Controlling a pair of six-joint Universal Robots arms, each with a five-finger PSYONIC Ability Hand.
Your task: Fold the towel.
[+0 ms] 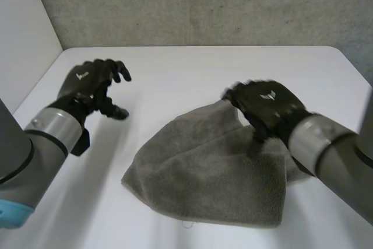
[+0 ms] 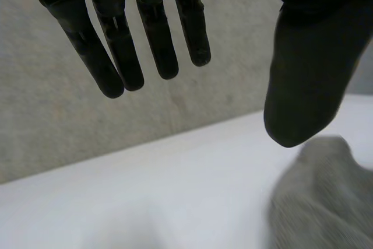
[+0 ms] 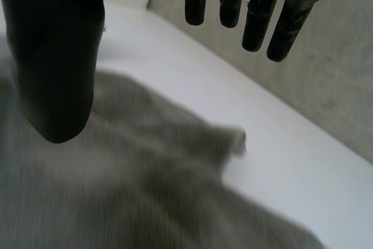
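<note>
- Table (image 1: 192, 68): white, with nothing on it but the towel. The left half gives you free room to spread or fold, I'd judge.
- Towel (image 1: 215, 179): grey, lying rumpled in a loose heap right of centre, toward the robot's side of the table. One corner pokes out toward the far edge, under the right hand. There's no clean fold yet, so by my reading you're early in the task.
- Right hand (image 1: 265, 106): over that far corner, fingers straight, thumb spread wide, grasping nothing. It's likely sweeping past the corner. You can't tell whether it touches the cloth.
- Left hand (image 1: 90, 83): over bare table, well apart from the towel, fingers loose and released. It's on the move.
- Markings: a small white logo (image 1: 269, 94) on the back of each hand, with no letters you can read. No label seen on the towel.
</note>
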